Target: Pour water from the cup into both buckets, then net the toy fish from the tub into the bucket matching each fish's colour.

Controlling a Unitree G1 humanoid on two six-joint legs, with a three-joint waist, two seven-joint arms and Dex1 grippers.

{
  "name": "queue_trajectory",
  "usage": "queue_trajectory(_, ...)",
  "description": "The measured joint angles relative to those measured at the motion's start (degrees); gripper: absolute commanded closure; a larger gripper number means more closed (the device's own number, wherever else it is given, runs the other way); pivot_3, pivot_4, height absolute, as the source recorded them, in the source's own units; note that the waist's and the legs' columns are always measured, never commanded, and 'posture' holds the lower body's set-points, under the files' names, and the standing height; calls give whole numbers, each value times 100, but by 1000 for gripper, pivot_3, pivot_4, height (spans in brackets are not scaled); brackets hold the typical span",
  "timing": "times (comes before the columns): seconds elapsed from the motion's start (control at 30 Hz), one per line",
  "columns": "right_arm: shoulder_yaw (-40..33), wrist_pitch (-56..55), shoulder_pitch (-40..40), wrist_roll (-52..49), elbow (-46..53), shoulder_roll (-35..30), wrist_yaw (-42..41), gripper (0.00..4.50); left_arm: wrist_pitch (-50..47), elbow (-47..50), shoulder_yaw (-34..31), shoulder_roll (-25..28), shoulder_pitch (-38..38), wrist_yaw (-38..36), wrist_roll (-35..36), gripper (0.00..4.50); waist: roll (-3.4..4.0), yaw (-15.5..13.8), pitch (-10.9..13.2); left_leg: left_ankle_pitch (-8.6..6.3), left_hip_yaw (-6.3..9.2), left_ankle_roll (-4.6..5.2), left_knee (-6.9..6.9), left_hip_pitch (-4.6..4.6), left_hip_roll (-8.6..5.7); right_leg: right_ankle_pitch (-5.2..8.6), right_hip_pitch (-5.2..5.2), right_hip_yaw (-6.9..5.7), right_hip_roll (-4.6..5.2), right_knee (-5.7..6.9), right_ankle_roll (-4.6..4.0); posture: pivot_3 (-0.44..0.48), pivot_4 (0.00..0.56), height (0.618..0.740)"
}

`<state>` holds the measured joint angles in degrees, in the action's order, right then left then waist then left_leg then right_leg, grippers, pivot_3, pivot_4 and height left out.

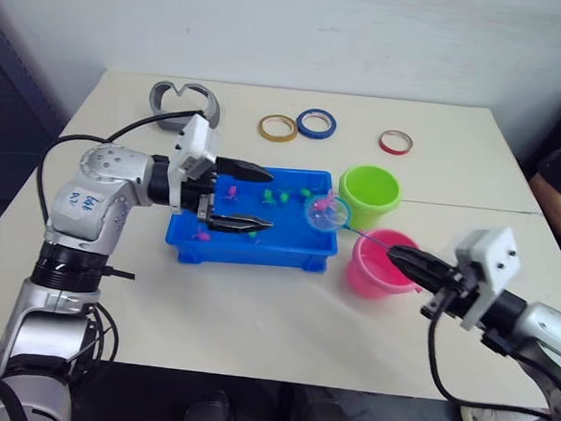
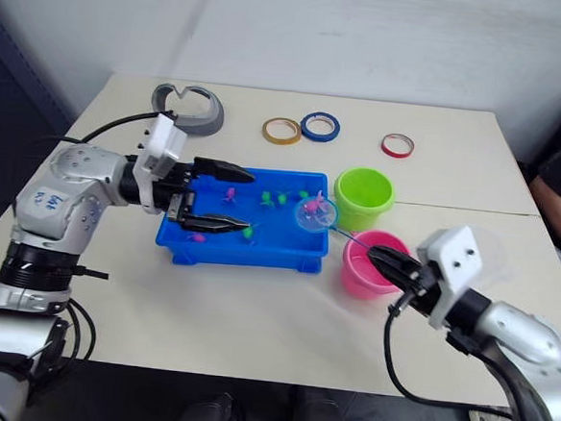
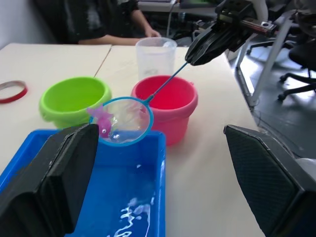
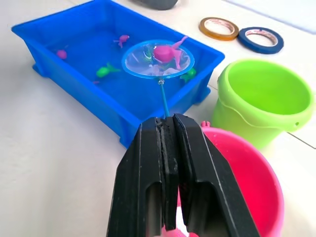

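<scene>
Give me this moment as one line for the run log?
right gripper: shut on net handle | net: pink fish inside, above tub | left gripper: open over tub | pink bucket: beside tub

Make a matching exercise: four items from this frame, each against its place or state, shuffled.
Things:
1. net
2. left gripper
3. right gripper
4. blue tape ring

Places or states:
A. open, over the blue tub
B. on the table beside the yellow tape ring
C. shut on a thin handle, over the pink bucket
D. holds a pink toy fish over the tub's end nearest the green bucket

Pairs: 1-D, 2-A, 3-C, 4-B
</scene>
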<state>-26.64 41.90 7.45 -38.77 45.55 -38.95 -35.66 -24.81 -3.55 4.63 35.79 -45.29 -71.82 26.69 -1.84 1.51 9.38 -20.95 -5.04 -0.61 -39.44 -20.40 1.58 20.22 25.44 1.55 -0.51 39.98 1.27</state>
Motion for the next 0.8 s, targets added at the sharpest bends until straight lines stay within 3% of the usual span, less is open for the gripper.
queue_trajectory(0.23,-1545,-314,1457,-259,283,57,-189,4500,85,-95,270,-376,-179,-343,-5,67,1,-1,-2,0,-9,0,1,7,-2,0,-5,13,-6,2,1,0,150,740)
queue_trajectory(0.37,-1811,-1034,2195,356,271,185,-497,4500,218,-297,324,-521,-336,-444,-27,67,2,16,-2,0,-18,0,2,12,-3,-1,-6,27,-11,3,2,0,150,740)
queue_trajectory(0.63,-1409,-4383,2767,3251,-418,207,-729,4500,455,-662,328,-617,-441,-592,-177,67,3,5,-4,0,-26,-1,4,17,-5,-2,-8,41,-20,0,4,0,150,740)
queue_trajectory(0.8,-1439,-6442,2649,5003,-1172,-226,-404,4500,505,-663,328,-677,-445,-626,-208,67,3,13,-4,1,-31,-1,4,22,-5,-2,-8,47,-21,5,5,0,150,740)
